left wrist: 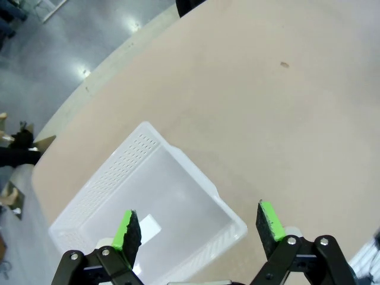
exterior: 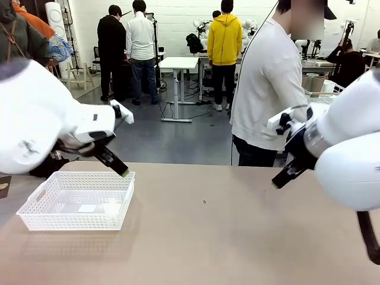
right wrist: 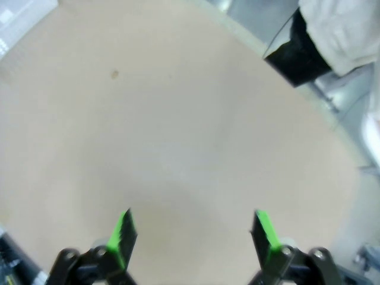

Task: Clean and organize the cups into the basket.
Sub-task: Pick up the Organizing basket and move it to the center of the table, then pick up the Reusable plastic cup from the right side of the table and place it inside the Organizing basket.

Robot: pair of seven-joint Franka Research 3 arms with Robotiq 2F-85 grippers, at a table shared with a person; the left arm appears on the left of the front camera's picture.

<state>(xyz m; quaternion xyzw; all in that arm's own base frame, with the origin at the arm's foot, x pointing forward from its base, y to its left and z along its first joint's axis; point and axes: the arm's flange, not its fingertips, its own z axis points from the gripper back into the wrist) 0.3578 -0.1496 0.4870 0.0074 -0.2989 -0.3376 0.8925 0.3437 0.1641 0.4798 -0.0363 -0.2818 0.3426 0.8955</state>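
The white lattice basket (exterior: 76,200) sits on the table at the left, holding nothing but a small white label on its floor. My left gripper (exterior: 122,169) hovers just above its far right corner. In the left wrist view the basket (left wrist: 148,208) lies below my left gripper (left wrist: 199,228), whose green-padded fingers (left wrist: 126,230) stand wide apart with nothing between them. My right gripper (exterior: 279,180) hangs above the table at the right; in its wrist view my right gripper (right wrist: 193,234) is open over bare tabletop. The cups are out of view.
A person in a pale sweatshirt (exterior: 267,89) stands at the far edge of the table, right of centre. A small dark speck (exterior: 203,202) marks the tan tabletop (exterior: 208,237). Other people stand farther back in the room.
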